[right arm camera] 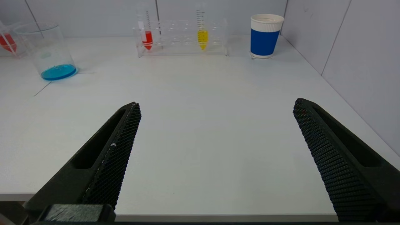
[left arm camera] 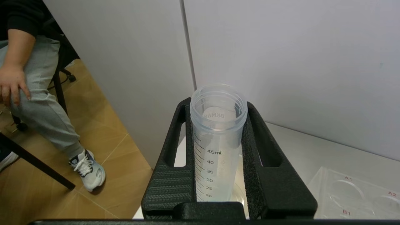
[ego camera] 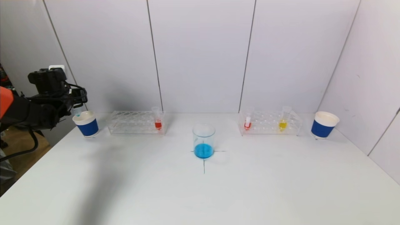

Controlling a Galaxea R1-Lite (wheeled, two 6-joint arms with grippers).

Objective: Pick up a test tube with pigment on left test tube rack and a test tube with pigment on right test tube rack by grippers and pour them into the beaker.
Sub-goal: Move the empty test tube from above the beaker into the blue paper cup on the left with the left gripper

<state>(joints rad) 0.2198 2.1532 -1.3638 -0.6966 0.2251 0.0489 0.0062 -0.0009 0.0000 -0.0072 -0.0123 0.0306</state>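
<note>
Gripping an emptied test tube (left arm camera: 217, 137) above the left paper cup (ego camera: 86, 123), the left gripper (left arm camera: 218, 147) should be lowered before release; the right gripper (right arm camera: 215, 156) is held wide.

Two blue-banded paper cups are seen on the white table (ego camera: 200, 200): the left cup (ego camera: 86, 123) near the far left edge, the right cup (ego camera: 323, 125) near the far right corner. A black cross mark (ego camera: 204, 165) is drawn at the table's centre. Beyond the left edge, a seated person (left arm camera: 31, 84) in grey trousers and a white sneaker (left arm camera: 89, 170) is shown on a wooden floor (left arm camera: 103, 187).
</note>
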